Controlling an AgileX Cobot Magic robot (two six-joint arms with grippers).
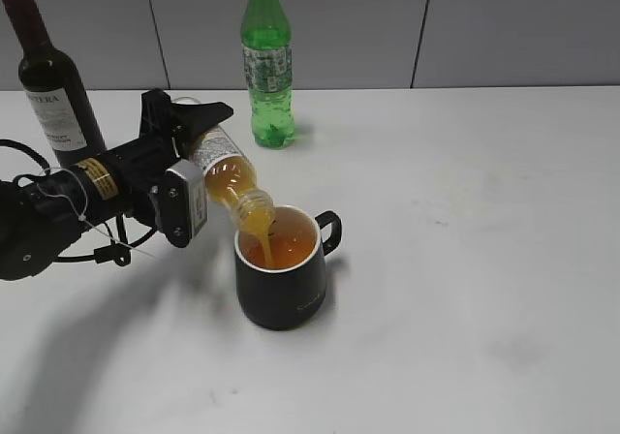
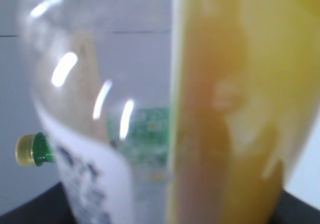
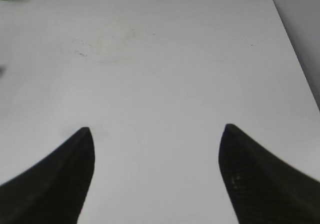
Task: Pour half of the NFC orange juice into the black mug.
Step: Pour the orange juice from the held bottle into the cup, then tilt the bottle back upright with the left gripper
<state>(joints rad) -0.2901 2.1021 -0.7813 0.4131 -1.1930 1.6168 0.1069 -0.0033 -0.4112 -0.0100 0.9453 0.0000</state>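
A grey panelled wall [image 1: 387, 22] runs across the top of the frame above a white table [image 1: 465, 289] that fills the rest. At upper left stands a dark wine bottle [image 1: 53, 85]; at top centre, a green soda bottle [image 1: 266, 61]. Left of centre, the left gripper [image 1: 189, 158] is clamped on the juice bottle [image 1: 228, 177], tipped neck-down with juice running into the black mug [image 1: 281, 279] just below. The right gripper [image 3: 156, 149] hangs over bare table, jaws spread wide apart.
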